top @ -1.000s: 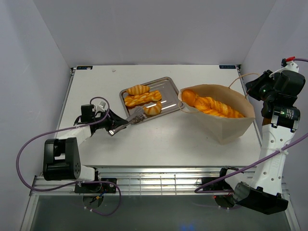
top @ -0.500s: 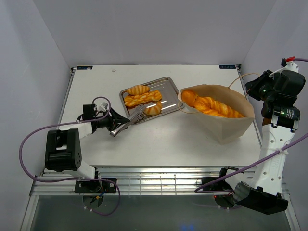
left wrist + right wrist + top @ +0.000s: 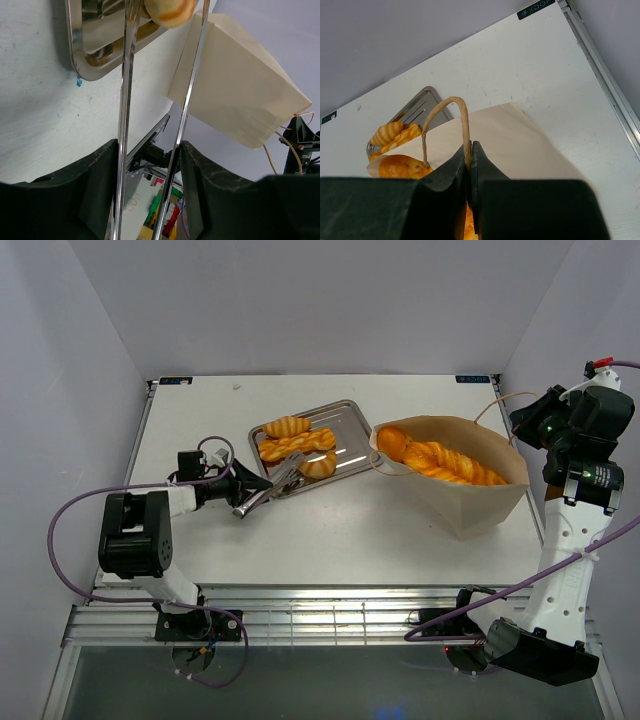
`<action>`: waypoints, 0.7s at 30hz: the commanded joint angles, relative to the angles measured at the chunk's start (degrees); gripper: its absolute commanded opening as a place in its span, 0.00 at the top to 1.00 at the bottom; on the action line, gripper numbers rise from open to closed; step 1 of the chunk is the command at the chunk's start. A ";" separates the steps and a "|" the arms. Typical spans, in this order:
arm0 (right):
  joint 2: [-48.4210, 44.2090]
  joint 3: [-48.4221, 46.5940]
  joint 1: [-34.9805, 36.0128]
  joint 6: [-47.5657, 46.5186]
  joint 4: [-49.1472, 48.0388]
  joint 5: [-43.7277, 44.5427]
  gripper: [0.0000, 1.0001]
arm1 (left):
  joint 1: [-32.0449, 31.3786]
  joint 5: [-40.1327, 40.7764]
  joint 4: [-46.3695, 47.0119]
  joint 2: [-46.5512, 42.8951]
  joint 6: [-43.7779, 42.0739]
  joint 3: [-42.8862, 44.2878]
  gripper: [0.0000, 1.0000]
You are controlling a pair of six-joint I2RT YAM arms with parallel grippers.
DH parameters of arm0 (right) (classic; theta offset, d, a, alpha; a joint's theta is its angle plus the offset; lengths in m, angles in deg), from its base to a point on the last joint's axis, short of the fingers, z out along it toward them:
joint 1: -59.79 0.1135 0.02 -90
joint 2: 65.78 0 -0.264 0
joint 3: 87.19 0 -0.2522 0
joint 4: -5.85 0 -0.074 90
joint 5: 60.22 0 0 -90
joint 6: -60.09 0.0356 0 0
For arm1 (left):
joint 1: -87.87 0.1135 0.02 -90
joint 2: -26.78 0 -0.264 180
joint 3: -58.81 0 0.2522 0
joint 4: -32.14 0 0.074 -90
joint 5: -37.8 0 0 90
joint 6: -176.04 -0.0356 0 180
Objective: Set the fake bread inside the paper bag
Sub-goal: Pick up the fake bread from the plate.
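Looking from the top camera: my left claw [image 3: 243, 502] grips the metal tongs [image 3: 272, 486], tips at the small roll [image 3: 318, 467] on the near edge of the silver tray [image 3: 345, 415]; twisted loaves [image 3: 295, 446] sit further left on it. Paper bag [image 3: 480, 502] is to the right, mouth toward the tray, long baguette [image 3: 440, 460] already inside. Right claw [image 3: 518, 430] is at the bag's far-right end. Risk: glossy roll squirts out of the tongs on the lift, or the tips catch the tray rim and drag it

Left wrist: tong arms run between my fingers [image 3: 100, 175], splayed either side of the roll. Frame crops the tips, so can't tell if they bite yet. Weak pinch = roll dropped on the table short of the bag

Right wrist: right claw clenched on the string handle [image 3: 445, 107], propping the mouth up, I reckon. If the string slips, the mouth sags and the roll hits the edge. Bag interior mostly hidden, only an orange patch shows
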 commanded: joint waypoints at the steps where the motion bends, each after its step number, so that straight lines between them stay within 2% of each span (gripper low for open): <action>1: -1.03 -1.55 -0.21 0.06 -3.96 -0.16 0.92 | -1.05 -1.02 2.37 0.52 0.81 2.43 0.39; 7: -1.21 -1.46 -0.30 0.14 -4.05 0.02 0.92 | -3.78 -0.40 2.73 2.63 0.72 4.46 0.45; 10: -1.38 -1.28 -0.21 0.06 -3.96 0.28 0.92 | -3.95 -0.22 2.73 3.07 0.19 4.46 0.55; 11: -1.47 -1.20 -0.21 0.06 -4.04 0.28 0.92 | -3.87 0.04 2.73 2.99 0.02 4.46 0.63; 14: -1.39 -1.19 -0.21 0.06 -4.05 0.28 0.92 | -3.95 0.48 2.12 2.02 -0.77 4.28 0.74; 17: -1.39 -1.46 -0.21 0.14 -3.96 -0.07 0.92 | -3.95 2.49 -0.34 -0.26 -2.44 5.16 0.90; 21: -1.47 -1.99 -0.21 0.14 -3.96 0.20 0.92 | -3.95 6.44 -7.80 -6.05 -6.66 8.49 0.95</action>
